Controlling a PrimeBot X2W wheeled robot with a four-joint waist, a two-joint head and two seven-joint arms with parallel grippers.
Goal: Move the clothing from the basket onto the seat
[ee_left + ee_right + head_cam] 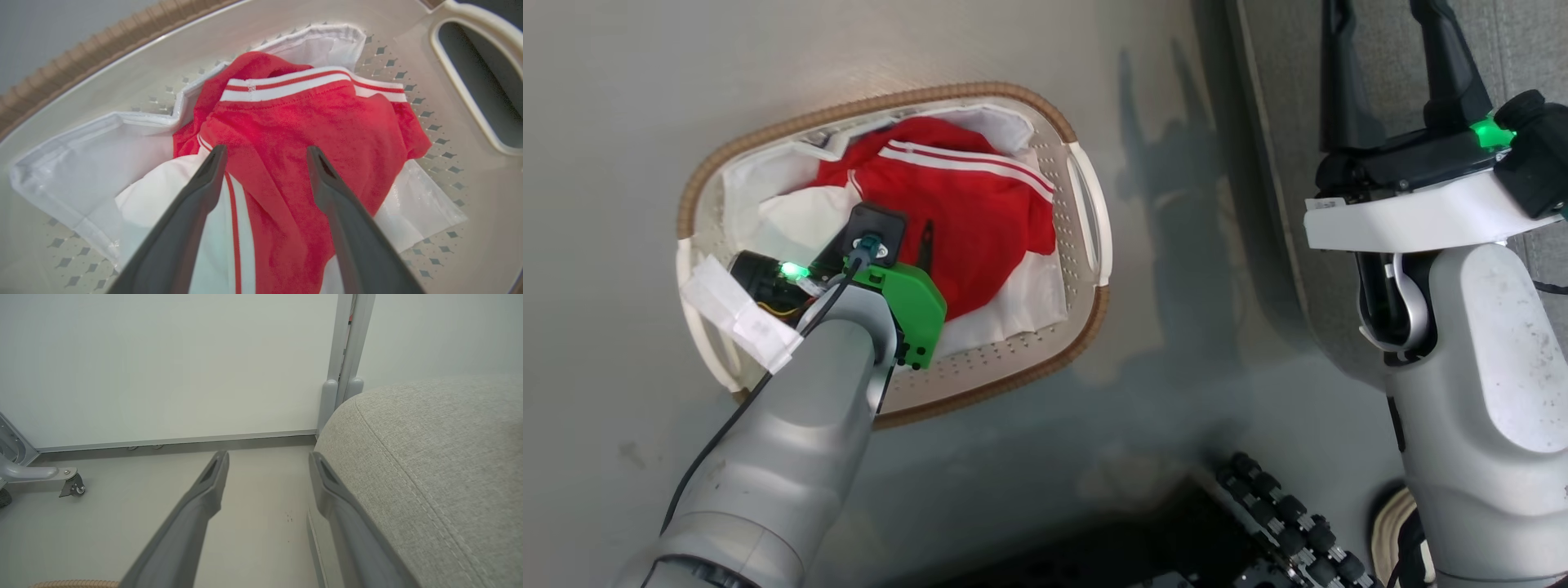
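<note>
Clothing (310,134) — bright-red soft fabric with thin white stripes and a white panel edged in red, lying crumpled in the basket (980,88). It rests on a plain white liner (94,163) whose corners stick out around it; how many pieces make up the heap cannot be told. Basket: oval, white perforated plastic with a brown woven rim, standing on the pale grey floor (605,122). One white handle (482,20) shows just beyond the red fabric in the left wrist view. Left tool (265,151): lowered inside the basket, its two dark fingers spread wide, one tip over the red-and-white striped seam and the other over plain red cloth. Nothing is caught between them, and whether the tips touch the fabric cannot be told. Right tool (268,457): fingers likewise wide apart and holding nothing, raised well apart from the basket, above the floor, with one finger just beside the edge of the seat (429,457). Seat — large, rounded, light grey woven cover with a stitched seam, standing to the robot's right of the basket. In the right wrist view a pale wall (163,367) with a grey skirting strip stands beyond the floor, and a small caster (75,488) on a grey leg sits near the left edge.
</note>
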